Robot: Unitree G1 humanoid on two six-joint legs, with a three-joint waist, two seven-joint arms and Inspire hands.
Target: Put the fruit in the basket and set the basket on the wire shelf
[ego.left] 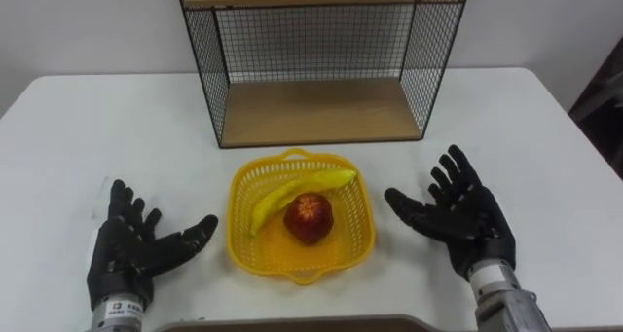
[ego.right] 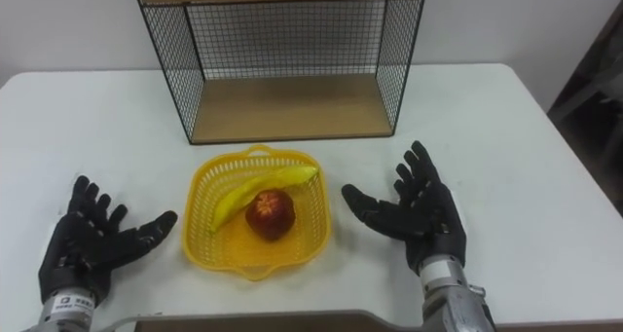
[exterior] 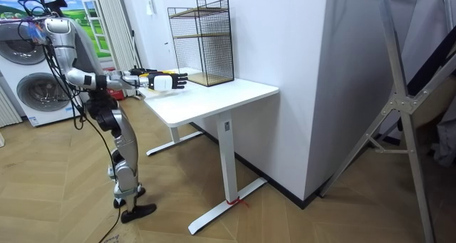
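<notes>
- White table top [ego.left: 88, 128] is spread across the eye views, with a pale wall behind it. In the room view the robot is seen standing at the table's edge with both arms held out over it, and a washing machine [exterior: 32, 93] is seen behind the robot.
- The first part of the task is judged done: a banana [ego.left: 292, 191] and a red apple [ego.left: 308, 218] are seen lying inside the yellow basket [ego.left: 302, 272], and no fruit is seen loose on the table.
- The second part is judged not yet begun: the basket is seen resting on the table, not on the wire shelf [ego.left: 321, 113], and it is not gripped by either hand.
- At 9 o'clock of the basket the left hand [ego.left: 127, 254] is held low over the table with its fingers spread and nothing held. Its thumb is pointed towards the basket, and a clear strip of table is left between them.
- In the basket the banana is laid from about 8 o'clock up to 1 o'clock, and the apple is set at the middle, touching it.
- At 12 o'clock of the basket the wire shelf is seen, just beyond the rim, its lower wooden board bare.
- At 3 o'clock the right hand [ego.left: 467, 220] is held spread and empty, its thumb near the basket's rim but apart from it.
- The basket is thus flanked by both hands, a placing judged fit for a grasp from both sides.
</notes>
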